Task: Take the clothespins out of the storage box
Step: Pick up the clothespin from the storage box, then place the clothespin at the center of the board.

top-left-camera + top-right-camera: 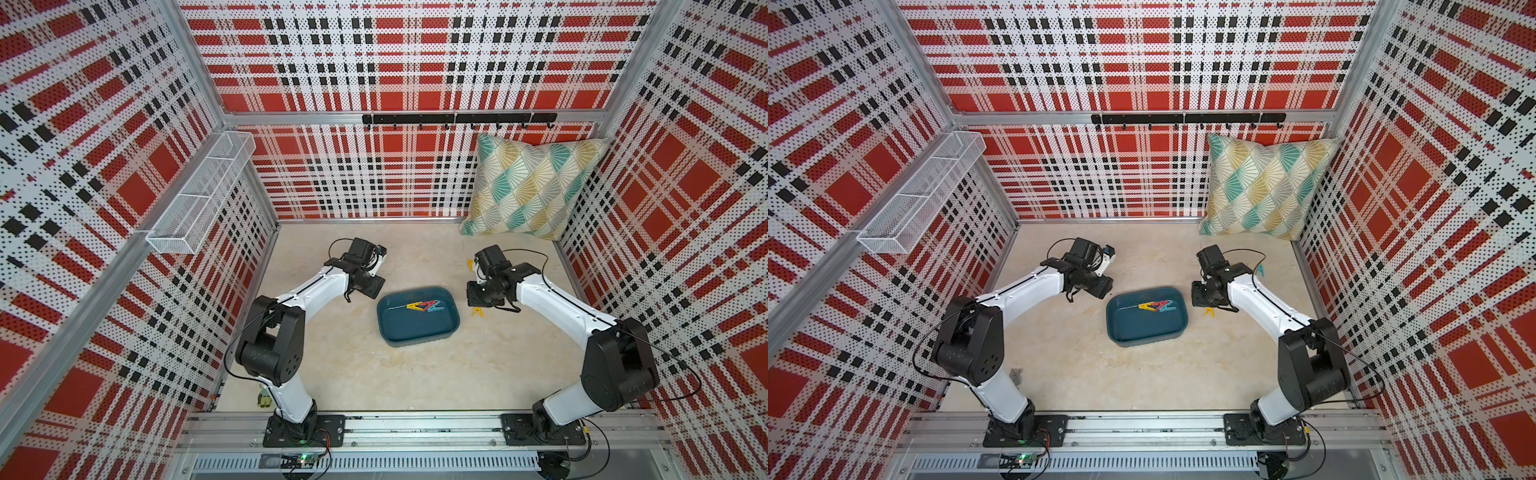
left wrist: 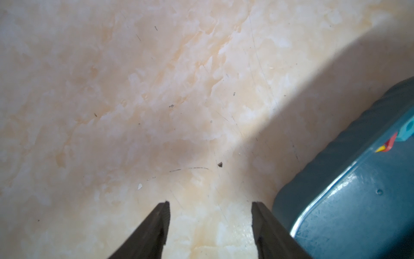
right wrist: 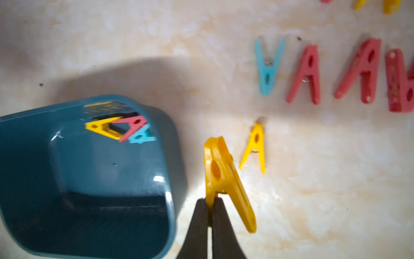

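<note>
Left gripper (image 2: 210, 205) jaws partly apart, empty, over bare table (image 2: 156, 89) just beside storage box (image 1: 409, 330). Three clothespins (image 1: 424, 307) lie in the box. Right gripper (image 3: 209, 203) pinches yellow clothespin (image 3: 234, 190) beside box, loose clothespins (image 3: 305, 74) nearby on table.
</note>
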Tool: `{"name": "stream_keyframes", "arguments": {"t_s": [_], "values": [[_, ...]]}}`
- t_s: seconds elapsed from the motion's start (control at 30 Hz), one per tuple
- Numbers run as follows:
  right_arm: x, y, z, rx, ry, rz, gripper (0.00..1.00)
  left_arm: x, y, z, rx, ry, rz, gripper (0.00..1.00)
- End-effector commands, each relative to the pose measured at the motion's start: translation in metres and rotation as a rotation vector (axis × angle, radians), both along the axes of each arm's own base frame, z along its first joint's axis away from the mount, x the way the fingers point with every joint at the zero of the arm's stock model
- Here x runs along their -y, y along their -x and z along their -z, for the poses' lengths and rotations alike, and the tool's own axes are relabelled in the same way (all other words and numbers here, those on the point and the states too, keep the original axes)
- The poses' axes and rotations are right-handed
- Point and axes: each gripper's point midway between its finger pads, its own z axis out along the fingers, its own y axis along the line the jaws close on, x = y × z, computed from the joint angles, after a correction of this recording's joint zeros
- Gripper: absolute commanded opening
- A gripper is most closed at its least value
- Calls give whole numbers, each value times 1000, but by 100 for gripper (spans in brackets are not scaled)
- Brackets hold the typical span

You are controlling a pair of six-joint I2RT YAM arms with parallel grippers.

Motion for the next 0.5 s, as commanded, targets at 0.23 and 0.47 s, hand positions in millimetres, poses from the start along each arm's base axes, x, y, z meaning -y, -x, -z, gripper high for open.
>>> {"name": "stream_keyframes", "arguments": {"t_s": [0.23,0.47], "values": [[44,6,40,-96,-36,64,2,4,-6,-1,10,-17,10,64],[48,-3,56,-115,-33,71,4,3,-5,-2,13,-18,9,64]]}}
